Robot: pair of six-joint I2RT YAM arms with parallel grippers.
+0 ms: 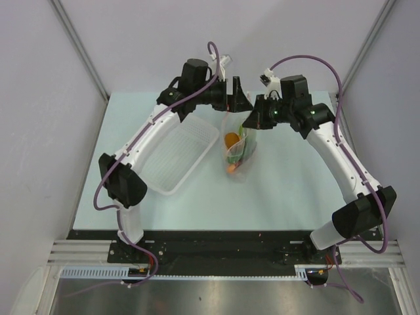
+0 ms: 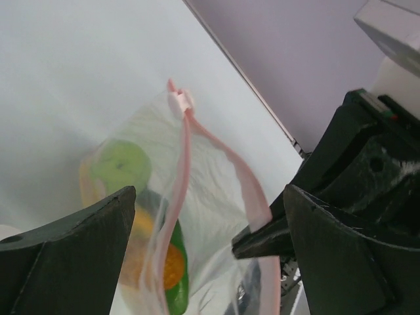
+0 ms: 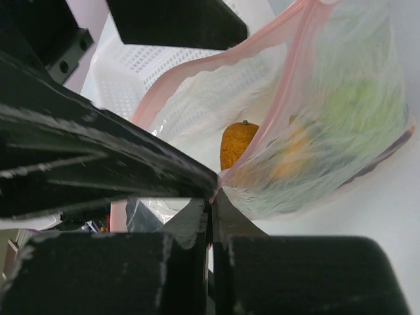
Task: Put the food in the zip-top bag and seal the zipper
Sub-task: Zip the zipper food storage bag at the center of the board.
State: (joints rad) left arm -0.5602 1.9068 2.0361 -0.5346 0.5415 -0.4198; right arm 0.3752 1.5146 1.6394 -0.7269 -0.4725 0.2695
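Top external: pale-green table (image 1: 289, 190), grey walls (image 1: 39, 98).

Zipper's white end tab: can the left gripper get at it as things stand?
Probably yes. The left gripper is open astride the mouth of the zip-top bag, and the white tab lies ahead of it. The right gripper is shut on one lip of the mouth partway along, its tip in front of the left gripper's open fingers.

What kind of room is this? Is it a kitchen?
Probably a robot test booth, not a kitchen. A left arm and right arm are bolted at the edge of a pale table, plain walls box it in, and the food in the zip-top bag looks like toys.
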